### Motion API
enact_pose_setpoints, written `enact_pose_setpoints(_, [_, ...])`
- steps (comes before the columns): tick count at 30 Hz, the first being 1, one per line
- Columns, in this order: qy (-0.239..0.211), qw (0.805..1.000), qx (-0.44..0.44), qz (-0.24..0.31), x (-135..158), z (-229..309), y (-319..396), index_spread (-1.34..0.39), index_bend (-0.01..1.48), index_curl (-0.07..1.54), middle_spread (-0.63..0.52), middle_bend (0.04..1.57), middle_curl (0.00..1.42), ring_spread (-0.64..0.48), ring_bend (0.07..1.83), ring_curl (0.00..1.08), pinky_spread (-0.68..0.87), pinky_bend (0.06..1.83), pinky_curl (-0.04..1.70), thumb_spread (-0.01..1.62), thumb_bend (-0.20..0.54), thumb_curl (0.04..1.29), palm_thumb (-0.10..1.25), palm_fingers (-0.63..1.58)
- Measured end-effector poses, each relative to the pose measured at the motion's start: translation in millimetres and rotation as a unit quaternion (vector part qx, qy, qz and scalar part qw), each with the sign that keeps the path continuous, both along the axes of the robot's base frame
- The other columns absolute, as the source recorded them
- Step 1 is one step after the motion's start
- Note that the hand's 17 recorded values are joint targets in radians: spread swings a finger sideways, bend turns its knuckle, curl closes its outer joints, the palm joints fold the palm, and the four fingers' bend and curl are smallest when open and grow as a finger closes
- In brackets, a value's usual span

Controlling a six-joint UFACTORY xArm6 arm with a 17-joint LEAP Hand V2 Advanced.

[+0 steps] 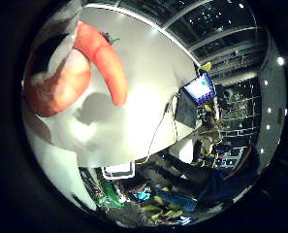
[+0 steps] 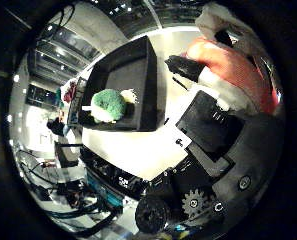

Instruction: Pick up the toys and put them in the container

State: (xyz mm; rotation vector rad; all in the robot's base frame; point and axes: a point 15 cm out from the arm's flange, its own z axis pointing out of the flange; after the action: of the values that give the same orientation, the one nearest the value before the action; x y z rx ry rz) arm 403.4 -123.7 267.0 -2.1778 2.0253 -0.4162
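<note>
My hand (image 2: 223,130) is curled round an orange shrimp-like toy (image 1: 104,63), lifted clear of the white table (image 1: 148,87) for carrying. The black container (image 2: 133,85), at about ten o'clock from my palm, already holds a green toy (image 2: 108,104).

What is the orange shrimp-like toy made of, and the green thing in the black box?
The shrimp-like toy looks like smooth, slightly glossy plastic or rubber, since light gleams on its skin; I can't tell which. The green toy looks fuzzy and matte, probably plush. The black container seems hard with a dull finish, likely plastic, with straight stiff walls.
</note>
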Motion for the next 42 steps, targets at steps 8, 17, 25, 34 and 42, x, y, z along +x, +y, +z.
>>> enact_pose_setpoints(8, [-0.030,0.998,0.019,0.060,33,31,94,-0.25,1.08,0.94,-0.12,1.41,0.73,-0.31,1.20,0.97,-0.20,1.04,1.38,1.03,-0.016,0.53,1.03,1.08])
enact_pose_setpoints(17, [-0.034,0.990,0.045,0.131,64,38,217,-0.25,1.07,0.94,-0.12,1.40,0.72,-0.31,1.18,0.98,-0.21,1.03,1.40,1.04,-0.026,0.53,0.99,1.08])
enact_pose_setpoints(25, [-0.010,0.987,0.044,0.153,66,9,243,-0.41,0.48,0.75,-0.19,0.92,0.55,-0.29,1.03,0.77,-0.35,0.83,1.10,1.05,-0.031,0.46,0.82,0.33])
enact_pose_setpoints(34, [0.051,0.979,0.023,0.197,52,-15,240,-0.53,0.18,0.40,0.03,0.26,0.30,0.19,0.38,0.38,0.44,0.50,0.74,1.02,-0.027,0.42,0.77,-0.04])
enact_pose_setpoints(42, [0.041,0.982,0.020,0.185,54,-2,219,-0.46,0.13,0.27,0.07,0.20,0.31,0.22,0.35,0.33,0.53,0.50,0.57,1.00,-0.029,0.39,0.72,-0.02])
